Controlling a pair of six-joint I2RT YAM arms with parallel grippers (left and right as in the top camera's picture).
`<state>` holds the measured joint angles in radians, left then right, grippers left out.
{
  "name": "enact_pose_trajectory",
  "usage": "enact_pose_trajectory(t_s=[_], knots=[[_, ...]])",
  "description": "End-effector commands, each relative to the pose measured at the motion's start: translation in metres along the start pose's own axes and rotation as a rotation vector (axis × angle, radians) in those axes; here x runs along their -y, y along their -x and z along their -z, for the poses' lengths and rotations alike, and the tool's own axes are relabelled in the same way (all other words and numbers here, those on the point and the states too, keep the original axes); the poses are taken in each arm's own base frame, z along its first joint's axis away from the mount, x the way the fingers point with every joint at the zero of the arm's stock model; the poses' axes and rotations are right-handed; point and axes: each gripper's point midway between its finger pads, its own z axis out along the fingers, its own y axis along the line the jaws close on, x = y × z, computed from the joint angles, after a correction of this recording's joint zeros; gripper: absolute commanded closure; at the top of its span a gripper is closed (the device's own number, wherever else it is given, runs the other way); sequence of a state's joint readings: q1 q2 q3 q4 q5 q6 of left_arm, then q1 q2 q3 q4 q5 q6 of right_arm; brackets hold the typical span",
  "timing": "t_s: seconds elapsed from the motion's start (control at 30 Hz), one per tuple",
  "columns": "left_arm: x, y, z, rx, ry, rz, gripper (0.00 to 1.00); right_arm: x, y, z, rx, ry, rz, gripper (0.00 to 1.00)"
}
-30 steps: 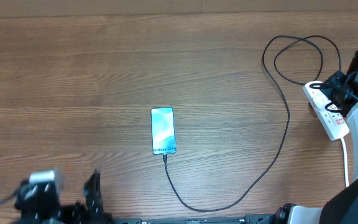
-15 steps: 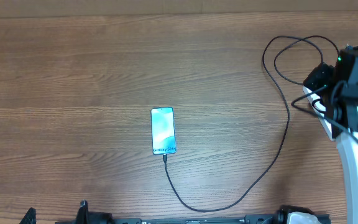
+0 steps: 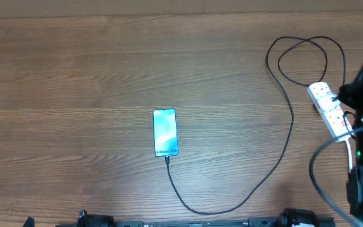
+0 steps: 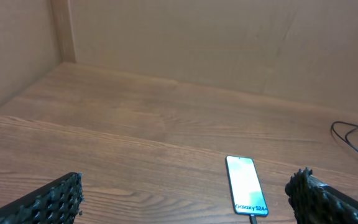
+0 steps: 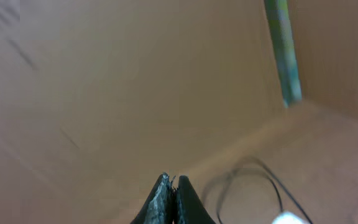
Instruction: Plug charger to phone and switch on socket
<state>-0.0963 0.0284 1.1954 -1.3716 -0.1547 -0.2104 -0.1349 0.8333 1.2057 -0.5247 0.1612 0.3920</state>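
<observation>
Overhead I see the charger (image 3: 293,120) plugged into the phone (image 3: 165,132), the socket (image 3: 330,108) switch probably pending, right gripper (image 5: 171,190) pinched shut empty high above it, left gripper (image 4: 186,186) spread wide.

A wood-grain table (image 3: 74,75) is backed by plain tan cardboard-like walls (image 4: 197,37).

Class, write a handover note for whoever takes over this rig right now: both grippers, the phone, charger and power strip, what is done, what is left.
Left gripper: open, empty, back from the phone.
Right gripper: shut, empty, high above the table's right edge.
Phone: lit, screen up, mid-table. Charger cable runs from its bottom edge to the strip.
Done: charger looks plugged into the phone.
Left: the strip's switch; its state is unreadable, so check it.
</observation>
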Motion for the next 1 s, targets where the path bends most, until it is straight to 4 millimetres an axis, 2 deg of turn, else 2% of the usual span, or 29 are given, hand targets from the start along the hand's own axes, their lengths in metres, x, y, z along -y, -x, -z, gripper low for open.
enact_pose_trajectory(t_s=[0.0,0.17,0.27,0.33,0.47,0.6,0.67,0.83,0.97], knots=[[-0.004,-0.002,0.003,0.017,0.012,0.016,0.0,-0.013,0.024,0.009,0.086,0.05,-0.011,0.96],[-0.005,-0.003,0.004,0.019,0.041,0.022,0.0,-0.046,0.06,0.015,0.222,0.21,-0.027,0.96],[-0.006,-0.003,0.004,0.025,0.073,0.029,0.0,-0.057,0.084,0.021,0.322,0.262,-0.037,0.96],[-0.007,-0.004,0.005,0.026,0.095,0.032,0.0,-0.06,0.092,0.024,0.358,0.277,-0.041,0.96],[-0.007,-0.008,0.005,0.012,0.115,0.039,0.0,-0.057,0.085,0.021,0.328,0.262,-0.034,0.96],[0.007,0.002,0.005,0.048,0.033,0.116,0.0,-0.047,0.062,0.012,0.234,0.216,-0.023,0.96],[0.008,0.002,0.005,0.049,0.028,0.119,0.0,-0.044,0.054,0.009,0.199,0.199,-0.019,0.96],[0.005,0.011,0.003,0.086,0.047,0.121,0.0,-0.044,0.054,0.009,0.201,0.202,-0.02,0.94],[0.0,0.02,-0.01,0.129,0.081,0.126,0.0,-0.052,0.049,0.011,0.173,0.25,-0.012,0.94]])
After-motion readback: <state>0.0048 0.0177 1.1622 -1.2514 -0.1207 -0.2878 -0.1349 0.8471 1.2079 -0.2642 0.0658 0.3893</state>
